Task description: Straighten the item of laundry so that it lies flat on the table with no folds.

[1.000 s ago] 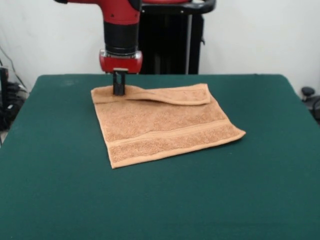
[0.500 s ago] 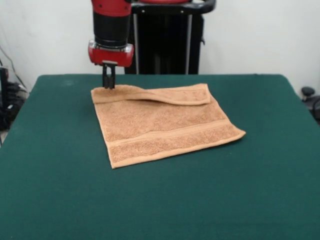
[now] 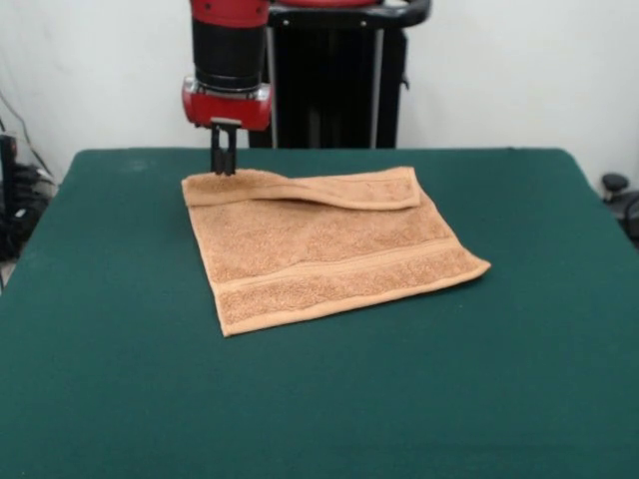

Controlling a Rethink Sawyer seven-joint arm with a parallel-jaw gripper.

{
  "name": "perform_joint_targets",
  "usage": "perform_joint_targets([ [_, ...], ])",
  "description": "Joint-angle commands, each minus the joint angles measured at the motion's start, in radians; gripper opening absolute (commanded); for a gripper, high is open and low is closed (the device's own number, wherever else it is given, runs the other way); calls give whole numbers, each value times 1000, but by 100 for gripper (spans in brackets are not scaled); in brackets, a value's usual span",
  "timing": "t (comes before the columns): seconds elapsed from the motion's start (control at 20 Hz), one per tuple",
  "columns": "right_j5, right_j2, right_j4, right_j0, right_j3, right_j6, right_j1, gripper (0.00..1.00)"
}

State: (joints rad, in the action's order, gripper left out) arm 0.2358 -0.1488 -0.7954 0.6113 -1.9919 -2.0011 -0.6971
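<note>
The orange-tan towel [image 3: 324, 249] lies on the dark green table [image 3: 319, 399], near the centre and turned a little askew. Its far edge is folded over toward the camera into a long flap [image 3: 329, 188]. The woven band stripe runs along the near part. The rest of the towel lies flat. My gripper [image 3: 224, 165] hangs from the red and black arm, over the towel's far left corner, with its tips a few centimetres above the cloth. The towel is not lifted.
The robot's black pedestal [image 3: 339, 80] stands behind the table's far edge. A white wall is behind it. Cables and dark gear [image 3: 15, 200] sit off the table's left side, and a dark object [image 3: 619, 195] off the right.
The gripper rose off the folded flap and moved left to the towel's far left corner, then edged slightly right. The towel has not moved.
</note>
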Motion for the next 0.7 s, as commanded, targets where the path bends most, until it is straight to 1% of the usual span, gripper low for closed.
perform_joint_targets([
  [0.05,49,-120,30,-35,-67,18,-10,0],
  [0.2,43,-123,32,-30,-66,15,-9,0],
  [0.35,27,-125,30,-26,-80,12,-33,0],
  [0.7,46,-148,36,-1,-105,39,-75,0],
])
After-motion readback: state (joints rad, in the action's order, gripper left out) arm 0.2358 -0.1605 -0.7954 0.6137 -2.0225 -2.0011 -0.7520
